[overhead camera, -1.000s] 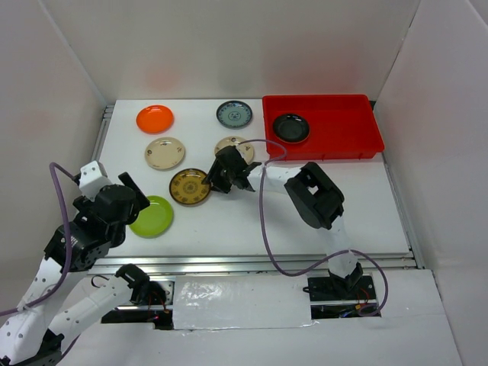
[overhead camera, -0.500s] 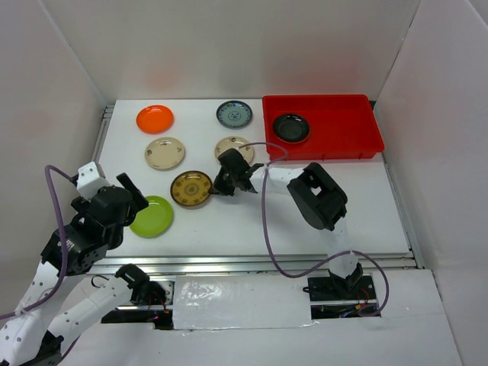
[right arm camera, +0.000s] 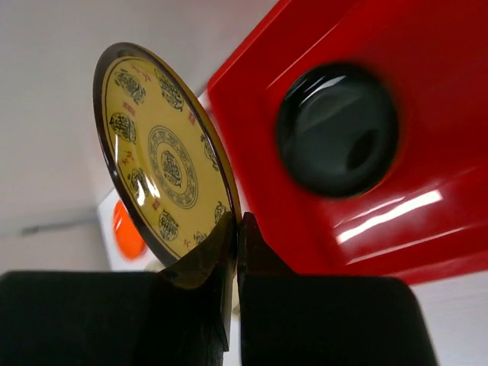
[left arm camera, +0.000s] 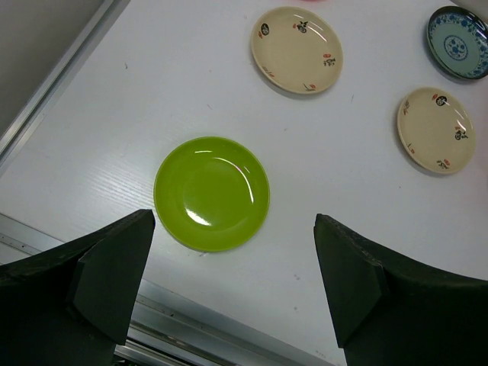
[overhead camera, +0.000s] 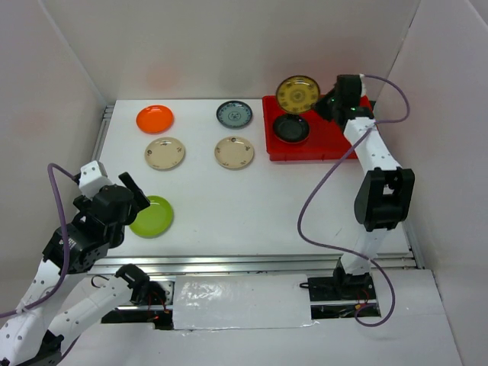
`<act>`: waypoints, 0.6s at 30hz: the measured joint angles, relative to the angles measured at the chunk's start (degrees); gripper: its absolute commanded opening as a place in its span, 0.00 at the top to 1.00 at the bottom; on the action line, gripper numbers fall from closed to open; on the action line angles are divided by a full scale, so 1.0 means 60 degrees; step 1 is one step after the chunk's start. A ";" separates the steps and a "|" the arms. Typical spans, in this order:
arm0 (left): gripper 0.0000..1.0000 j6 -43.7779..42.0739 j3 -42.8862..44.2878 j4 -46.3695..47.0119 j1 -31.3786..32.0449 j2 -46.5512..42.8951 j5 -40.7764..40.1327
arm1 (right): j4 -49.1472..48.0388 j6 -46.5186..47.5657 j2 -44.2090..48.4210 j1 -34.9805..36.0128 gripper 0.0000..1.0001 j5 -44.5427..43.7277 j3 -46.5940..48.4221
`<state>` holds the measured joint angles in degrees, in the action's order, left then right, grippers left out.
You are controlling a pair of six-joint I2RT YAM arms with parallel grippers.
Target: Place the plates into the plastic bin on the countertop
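My right gripper (overhead camera: 326, 103) is shut on the rim of the brown-gold patterned plate (overhead camera: 297, 94), holding it tilted on edge in the air over the back left part of the red plastic bin (overhead camera: 320, 145). The wrist view shows the fingers (right arm camera: 238, 229) pinching that plate (right arm camera: 156, 160) above the bin (right arm camera: 435, 91). A black plate (overhead camera: 291, 128) lies in the bin. The lime green plate (overhead camera: 152, 216) lies on the countertop (overhead camera: 252, 213), just beyond my open left gripper (left arm camera: 232, 259), which holds nothing.
An orange plate (overhead camera: 155, 118), a grey-blue patterned plate (overhead camera: 233, 113) and two cream patterned plates (overhead camera: 165, 153) (overhead camera: 234, 152) lie on the left half of the countertop. White walls enclose it, with a metal rail (overhead camera: 252, 263) along the near edge.
My right gripper closed on the brown-gold plate at the table's middle, lifted it and swung it back and right over the bin. The left arm has not moved.
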<state>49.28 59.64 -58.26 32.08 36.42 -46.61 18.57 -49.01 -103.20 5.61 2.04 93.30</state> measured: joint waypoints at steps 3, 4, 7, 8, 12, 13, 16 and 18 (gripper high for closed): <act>0.01 -0.0047 0.0000 0.0007 0.0000 0.0018 0.0026 | 0.0561 0.0339 -0.0867 -0.1045 1.00 0.0051 0.0831; 0.01 -0.0124 -0.0004 0.0025 0.0000 0.0033 0.0047 | 0.0663 0.0452 -0.1202 -0.1253 1.00 0.0153 0.1009; 0.01 -0.0219 -0.0011 0.0091 0.0000 0.0135 0.0091 | 0.0954 0.0678 -0.2076 -0.1621 1.00 0.0539 0.1213; 0.01 -0.0229 -0.0018 0.0131 -0.0004 0.0186 0.0109 | 0.1075 0.0750 -0.2371 -0.1687 1.00 0.0630 0.1235; 0.01 -0.0299 -0.0076 0.0178 -0.0004 0.0342 0.0200 | 0.1490 0.1002 -0.3180 -0.1741 1.00 0.0874 0.1330; 0.01 -0.0368 -0.0091 0.0211 -0.0004 0.0368 0.0244 | 0.1519 0.1027 -0.3293 -0.1723 1.00 0.0933 0.1330; 0.01 -0.0437 -0.0127 0.0255 -0.0004 0.0401 0.0317 | 0.1563 0.1056 -0.3348 -0.1679 1.00 0.1100 0.1326; 0.01 -0.0444 -0.0131 0.0259 -0.0004 0.0397 0.0328 | 0.1432 0.1053 -0.3340 -0.1661 1.00 0.1169 0.1348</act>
<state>46.61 58.85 -56.71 32.05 38.81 -44.64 27.16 -42.70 -123.24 -4.36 9.06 101.38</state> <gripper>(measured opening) 0.993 0.026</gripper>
